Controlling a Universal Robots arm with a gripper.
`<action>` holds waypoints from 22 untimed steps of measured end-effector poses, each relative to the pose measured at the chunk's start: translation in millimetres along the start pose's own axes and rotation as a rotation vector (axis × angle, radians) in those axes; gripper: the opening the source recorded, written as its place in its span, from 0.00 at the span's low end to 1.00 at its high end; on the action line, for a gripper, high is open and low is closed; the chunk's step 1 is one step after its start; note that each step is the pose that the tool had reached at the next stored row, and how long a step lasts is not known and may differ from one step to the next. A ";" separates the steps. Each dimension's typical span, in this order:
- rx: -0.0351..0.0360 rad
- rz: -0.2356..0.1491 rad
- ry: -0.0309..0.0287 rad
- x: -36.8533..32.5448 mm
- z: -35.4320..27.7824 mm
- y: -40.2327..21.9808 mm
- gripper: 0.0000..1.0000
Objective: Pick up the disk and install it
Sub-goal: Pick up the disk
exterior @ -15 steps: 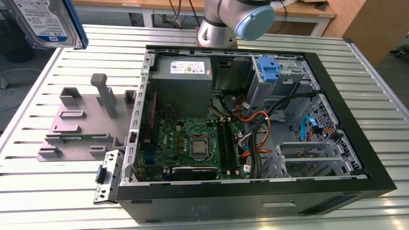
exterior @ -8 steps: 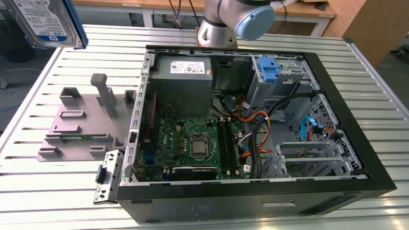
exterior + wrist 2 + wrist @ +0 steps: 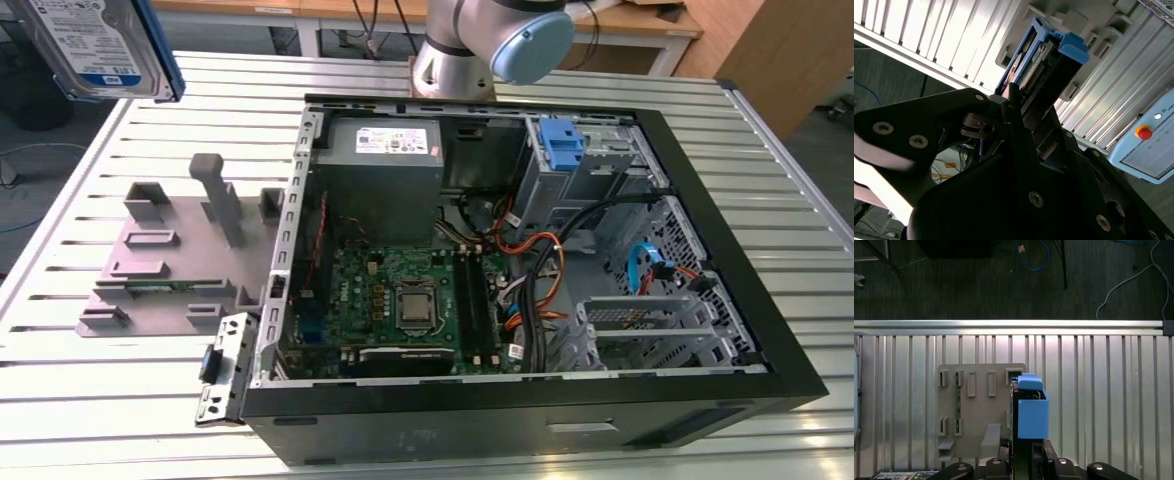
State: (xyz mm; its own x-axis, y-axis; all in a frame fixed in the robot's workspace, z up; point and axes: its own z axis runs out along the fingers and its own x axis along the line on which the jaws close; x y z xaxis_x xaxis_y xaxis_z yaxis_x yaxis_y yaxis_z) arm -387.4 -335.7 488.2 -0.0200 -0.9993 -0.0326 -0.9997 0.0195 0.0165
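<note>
The disk (image 3: 100,45), a silver drive with a white and blue label in a blue plastic carrier, hangs high above the table at the exterior view's upper left. In both wrist views my gripper (image 3: 1021,112) is shut on it, the black fingers (image 3: 1046,457) pressing against its sides. In the first wrist view the disk (image 3: 1030,407) stands edge-on above the grey fixture plate (image 3: 979,405). The blue carrier end (image 3: 1069,47) points away from the gripper.
An open black computer case (image 3: 747,330) lies on the slatted metal table (image 3: 120,390), with its motherboard, cables, grey power supply (image 3: 384,150) and a blue bracket (image 3: 566,145) in the drive bay. The grey fixture plate (image 3: 154,265) lies beside the case. A teach pendant (image 3: 1149,145) is nearby.
</note>
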 end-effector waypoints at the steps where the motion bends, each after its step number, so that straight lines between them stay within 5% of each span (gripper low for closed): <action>1: 0.0000 0.000 0.0000 0.0 0.0 0.0 0.35; 16: -0.0002 0.000 0.0001 -0.1 -1.2 -0.4 0.35; 22: -0.0001 0.000 0.0000 -0.2 -1.2 -6.1 0.35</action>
State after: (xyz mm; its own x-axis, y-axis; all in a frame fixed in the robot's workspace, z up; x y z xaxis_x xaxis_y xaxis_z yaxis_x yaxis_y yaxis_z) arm -381.3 -335.7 489.3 -0.0199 -0.9993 -0.0326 -0.9997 0.0194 0.0166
